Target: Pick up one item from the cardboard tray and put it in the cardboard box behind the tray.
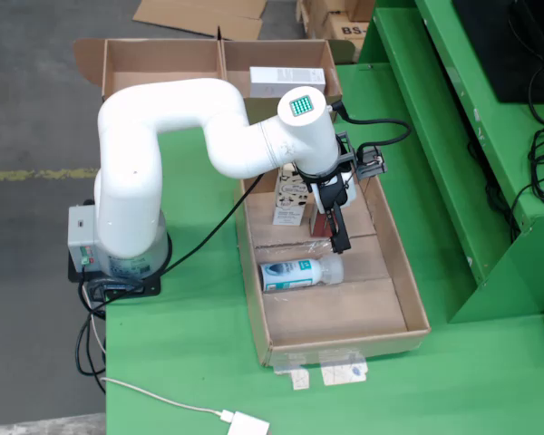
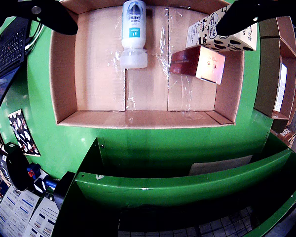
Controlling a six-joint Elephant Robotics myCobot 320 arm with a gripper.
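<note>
In the fixed view the black gripper (image 1: 337, 227) hangs at frame centre over the shallow brown cardboard tray (image 1: 408, 308) on the green counter (image 1: 190, 362), its fingers spread wide and empty. Below it lie 3 items: a white plastic bottle with a teal label (image 1: 299, 273), a dark red rectangular packet (image 2: 197, 64), and a black-and-white patterned carton (image 1: 290, 198). The open brown cardboard box (image 1: 163, 59) sits at the upper left, holding a white rectangular carton (image 1: 286, 81).

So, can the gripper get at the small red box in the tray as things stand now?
Probably yes. The gripper hangs just above the red box, jaws spread wide. Nothing lies on top of it; only the patterned carton stands close beside it and might crowd one jaw.
</note>
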